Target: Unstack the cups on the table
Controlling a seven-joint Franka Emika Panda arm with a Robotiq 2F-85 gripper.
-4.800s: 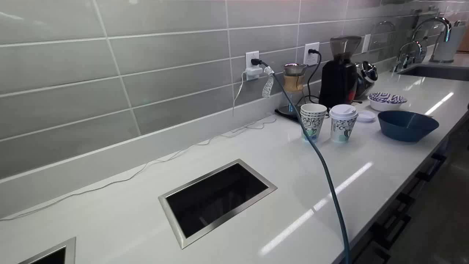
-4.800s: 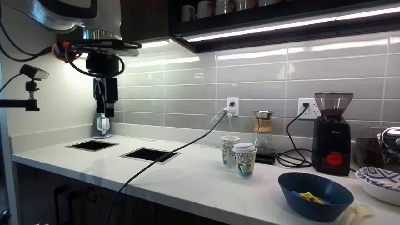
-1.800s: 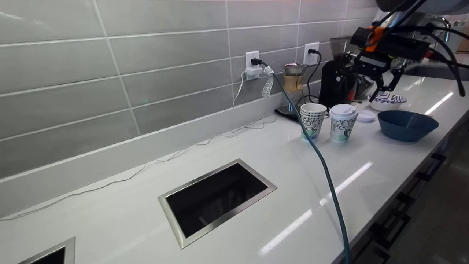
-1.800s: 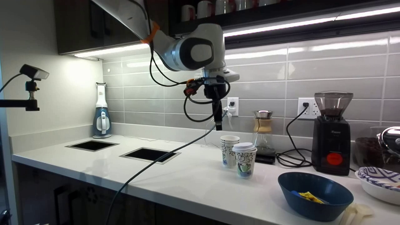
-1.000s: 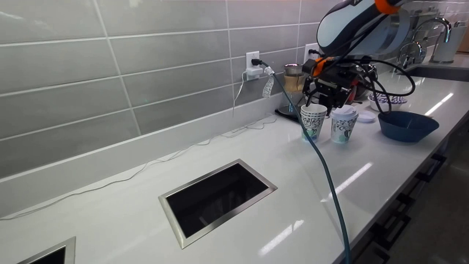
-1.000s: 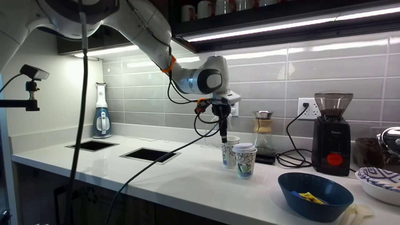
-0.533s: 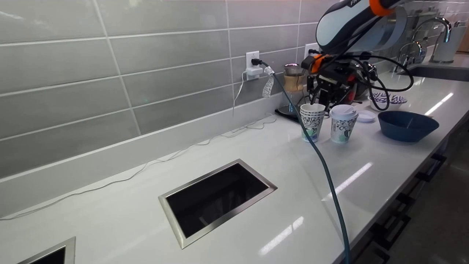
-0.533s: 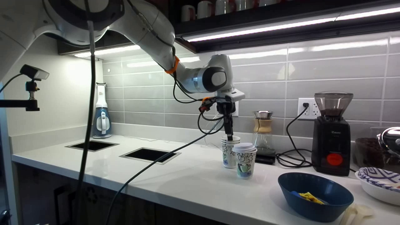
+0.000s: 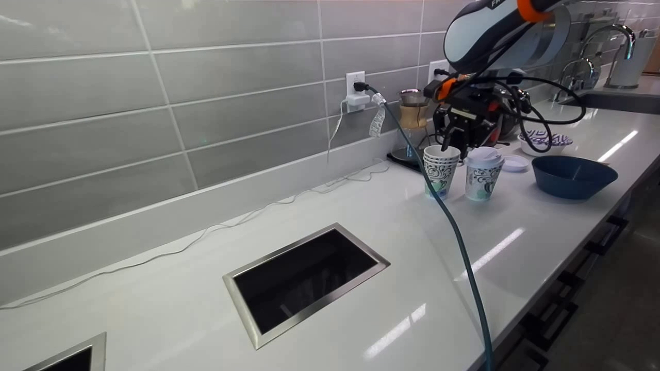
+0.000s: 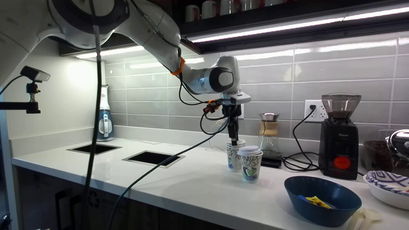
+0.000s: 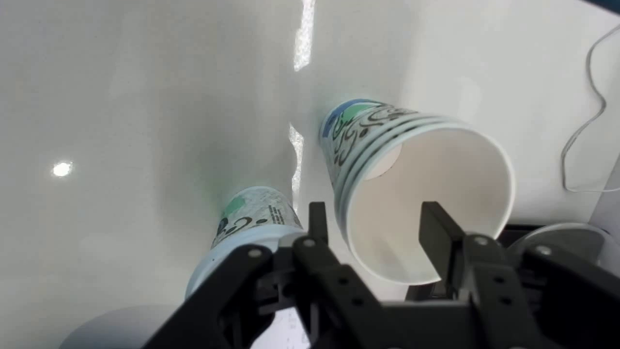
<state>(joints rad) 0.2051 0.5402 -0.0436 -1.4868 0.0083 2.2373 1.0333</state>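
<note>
Hanging over the long white countertop (image 10: 198,182), the arm (image 10: 159,35) points its claw (image 11: 375,224) down at the nested cups (image 10: 234,159), upright just beside the lidded cup (image 10: 250,166); its jaws stand apart, gripping nothing, astride one side of the top cup (image 11: 450,169), one finger (image 11: 438,232) at its mouth, the other outside; I'd call it lining up the first pull; the next move wants only that top cup's wall pinched, then lifted straight.

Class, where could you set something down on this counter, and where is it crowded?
Bare counter: between the nearer framed opening and stacked cups, and along the front, between power cable and blue bowl. Crowded: between those cups and the lidded cup, gripper at the rim, carafe nearby.
</note>
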